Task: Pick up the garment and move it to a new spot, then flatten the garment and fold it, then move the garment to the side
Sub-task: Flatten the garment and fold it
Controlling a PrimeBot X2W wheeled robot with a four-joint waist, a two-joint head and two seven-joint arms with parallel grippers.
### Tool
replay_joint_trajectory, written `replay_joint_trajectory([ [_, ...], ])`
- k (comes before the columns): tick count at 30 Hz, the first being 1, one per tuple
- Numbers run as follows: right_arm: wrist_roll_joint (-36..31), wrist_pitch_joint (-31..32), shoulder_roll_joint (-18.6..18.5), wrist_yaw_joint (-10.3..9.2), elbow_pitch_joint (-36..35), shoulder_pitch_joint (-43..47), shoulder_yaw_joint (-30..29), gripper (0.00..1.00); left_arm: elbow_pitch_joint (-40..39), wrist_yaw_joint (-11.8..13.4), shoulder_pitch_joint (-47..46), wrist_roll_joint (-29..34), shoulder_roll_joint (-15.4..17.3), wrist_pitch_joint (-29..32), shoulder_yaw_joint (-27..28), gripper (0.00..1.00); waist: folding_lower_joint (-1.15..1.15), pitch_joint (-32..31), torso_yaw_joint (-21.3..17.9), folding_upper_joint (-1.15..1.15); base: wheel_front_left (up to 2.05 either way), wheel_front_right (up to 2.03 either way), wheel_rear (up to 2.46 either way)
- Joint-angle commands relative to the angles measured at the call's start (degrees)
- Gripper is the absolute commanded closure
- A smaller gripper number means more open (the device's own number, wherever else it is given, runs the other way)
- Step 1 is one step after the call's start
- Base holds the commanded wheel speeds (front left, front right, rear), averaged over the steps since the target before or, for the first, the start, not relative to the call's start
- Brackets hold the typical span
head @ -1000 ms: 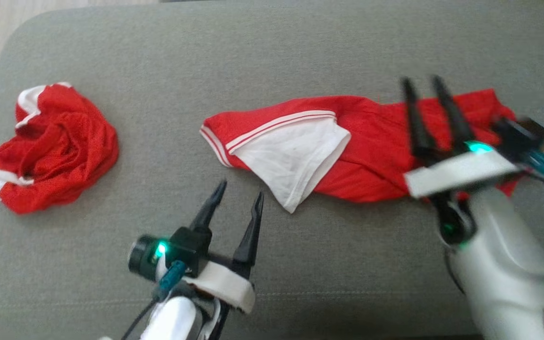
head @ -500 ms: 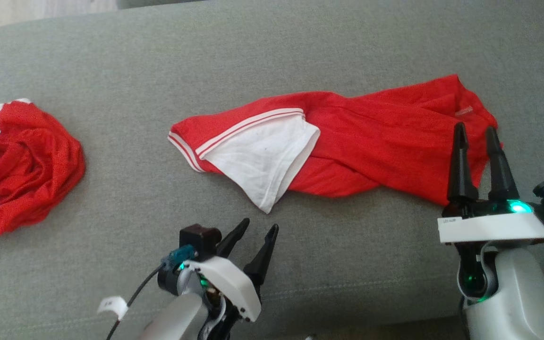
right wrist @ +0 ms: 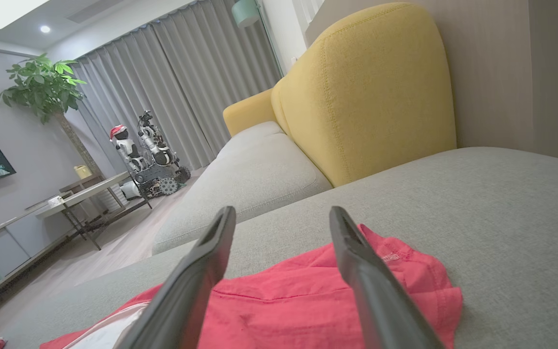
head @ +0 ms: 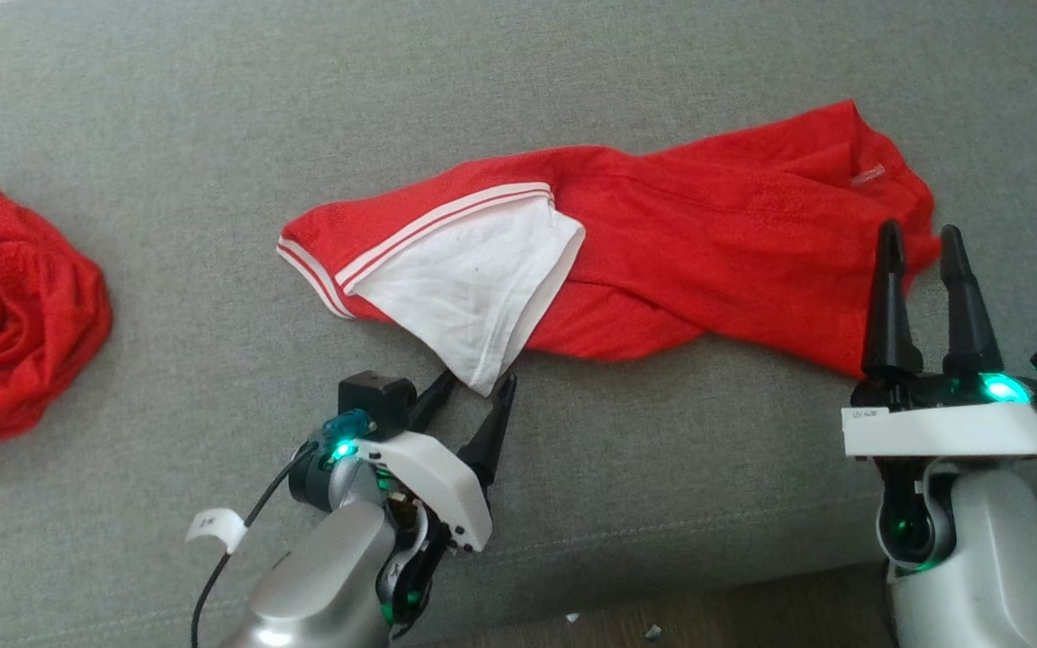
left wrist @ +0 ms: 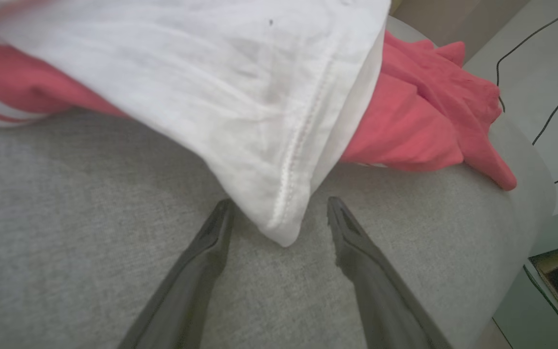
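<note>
A red garment (head: 707,243) with a white panel (head: 473,288) and white-striped hem lies stretched and twisted across the grey cushion (head: 212,135). My left gripper (head: 473,382) is open, its fingers straddling the white panel's pointed lower corner (left wrist: 281,232) without closing on it. My right gripper (head: 919,238) is open too, held above the garment's right end (right wrist: 308,300), with nothing between its fingers.
A second red garment (head: 5,315) lies crumpled at the cushion's left edge. The cushion's front edge runs just below both wrists, with floor beyond. In the right wrist view a yellow sofa back (right wrist: 371,87) rises behind the cushion.
The camera has turned, sliding the scene left. My left gripper has advanced to the white corner, and my right gripper has pulled back off the garment's right end.
</note>
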Motion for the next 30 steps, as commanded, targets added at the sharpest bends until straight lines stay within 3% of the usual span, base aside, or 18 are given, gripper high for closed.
replay_joint_trajectory([
  [1, -0.26, -0.21, 0.34, 0.39, -2.20, -0.38, 0.95, 0.00, -0.59, 0.49, -1.46, 0.45, 0.20, -0.26, 1.41, 0.60, 0.00, 0.14, -0.17, 0.00, 0.00, 0.00, 0.00],
  [2, -0.28, -0.20, 0.36, 0.39, -2.35, -0.38, 0.74, 0.00, -0.66, 0.57, -1.58, 0.75, 0.20, -0.26, 1.54, 1.00, 0.00, 0.22, -0.26, 0.00, 0.00, 0.00, 0.00],
  [9, -0.51, 2.16, 0.43, 0.39, -2.65, 1.82, -2.13, 0.00, -3.45, 1.54, 0.19, 2.76, 0.28, -0.26, 5.36, 1.00, 0.00, 0.12, -0.25, 0.00, 0.00, 0.00, 0.00],
  [16, 3.82, 6.20, 0.46, 0.39, 3.09, 7.40, -7.81, 0.00, -17.43, 4.90, 6.34, 8.45, 4.05, -0.27, 15.66, 1.00, 0.00, 0.26, 1.07, 0.00, 0.00, 0.00, 0.00],
  [22, 7.38, 4.72, 0.47, 0.39, 9.59, 6.78, -4.53, 0.00, -22.71, 5.40, 8.29, 10.91, 5.64, -0.27, 20.53, 1.00, 0.00, 1.11, 1.54, 0.00, 0.00, 0.00, 0.00],
  [30, 3.74, 1.24, 0.47, 0.39, 20.44, 1.17, -3.37, 0.00, -24.59, 5.11, 8.25, 14.22, 5.98, -0.27, 24.07, 1.00, 0.00, 2.27, 1.80, 0.00, 0.00, 0.00, 0.00],
])
